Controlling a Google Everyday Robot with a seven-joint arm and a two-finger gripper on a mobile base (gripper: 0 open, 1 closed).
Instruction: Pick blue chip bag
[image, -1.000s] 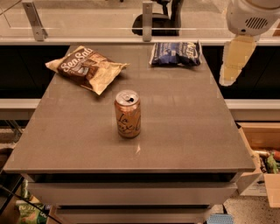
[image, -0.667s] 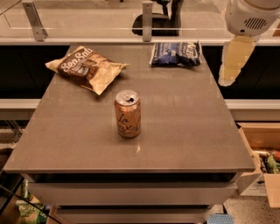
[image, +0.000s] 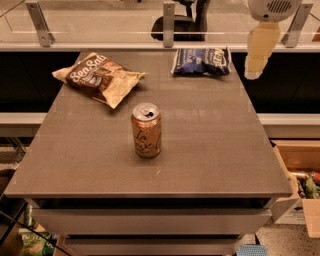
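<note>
Three things are sitting on the table (image: 210, 150): the blue chip bag (image: 201, 61) is lying flat at the far edge, well apart from the Sea Salt bag (image: 99, 77) and the can (image: 146, 130), so nothing is crowding an approach. The gripper (image: 255, 67) is hanging just right of the bag and above it, carrying nothing. I cannot tell how far it is open, but it is probably lining up to descend.

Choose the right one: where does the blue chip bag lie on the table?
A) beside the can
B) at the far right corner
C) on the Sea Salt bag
B: the blue chip bag lies at the far right corner of the table, and the gripper hangs just to its right.
</note>
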